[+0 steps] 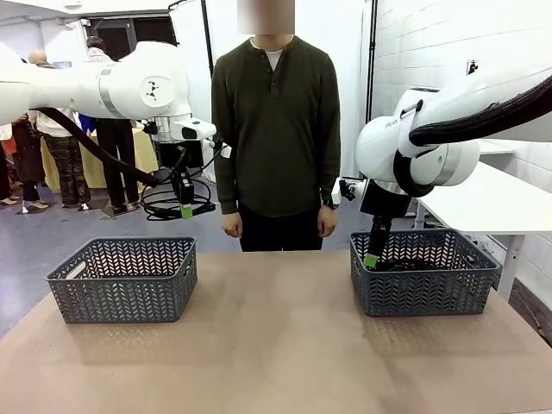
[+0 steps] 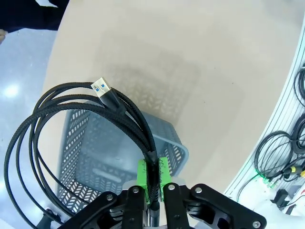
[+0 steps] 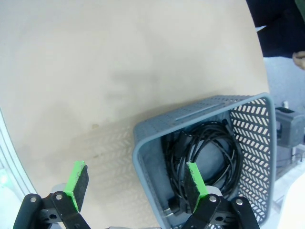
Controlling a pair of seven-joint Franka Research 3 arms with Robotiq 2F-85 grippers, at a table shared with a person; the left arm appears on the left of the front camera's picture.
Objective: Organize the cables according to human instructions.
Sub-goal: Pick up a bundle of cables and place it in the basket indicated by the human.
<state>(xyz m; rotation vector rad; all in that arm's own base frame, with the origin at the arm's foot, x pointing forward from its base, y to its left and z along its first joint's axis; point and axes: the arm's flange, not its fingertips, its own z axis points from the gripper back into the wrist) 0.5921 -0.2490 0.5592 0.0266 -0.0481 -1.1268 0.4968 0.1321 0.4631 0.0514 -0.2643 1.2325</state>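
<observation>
Left gripper [image 1: 185, 210], upper left, clamps a cable coil [image 1: 175, 205] over the left basket [image 1: 123, 278], prob. for dropping in; right gripper [image 3: 136, 183] wide, empty.

We see bare table [image 1: 276, 345] across the frame's centre between two baskets; the left basket [image 1: 123, 278] stands open-topped under the coiled cable [image 1: 177, 205], while black cables [image 3: 209, 157] crowd the right basket [image 1: 424, 272] at the right gripper [image 1: 373, 256]
</observation>
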